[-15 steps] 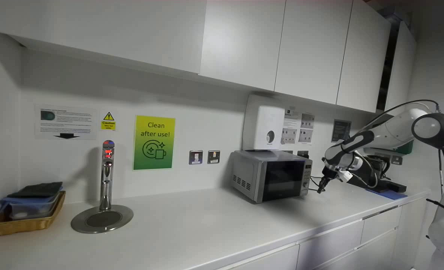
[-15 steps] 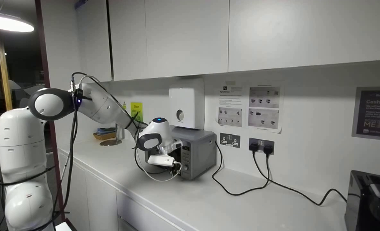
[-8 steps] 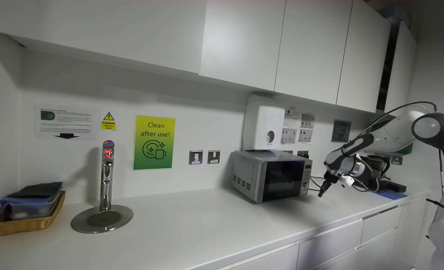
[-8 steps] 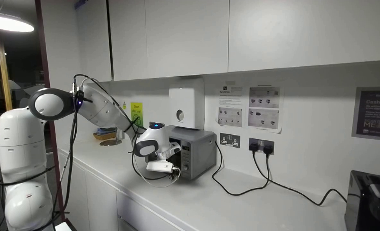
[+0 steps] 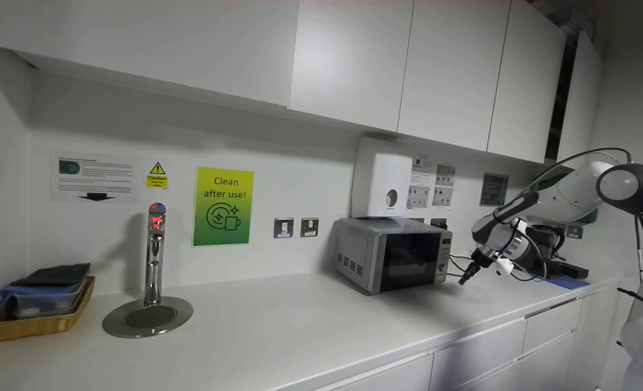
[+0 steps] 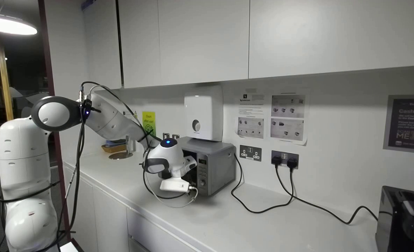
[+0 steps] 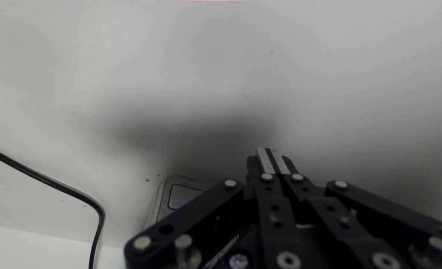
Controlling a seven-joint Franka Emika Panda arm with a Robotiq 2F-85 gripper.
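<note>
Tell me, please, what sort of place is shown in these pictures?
Probably a shared kitchenette, perhaps in a workplace: a microwave oven and a chrome water tap stand on the counter, and a green-and-yellow poster says "Clean after use!"

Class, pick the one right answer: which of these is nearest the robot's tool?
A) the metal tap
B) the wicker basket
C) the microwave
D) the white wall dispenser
C: in an exterior view the tool hangs close to the microwave, by the end with its control panel.
</note>
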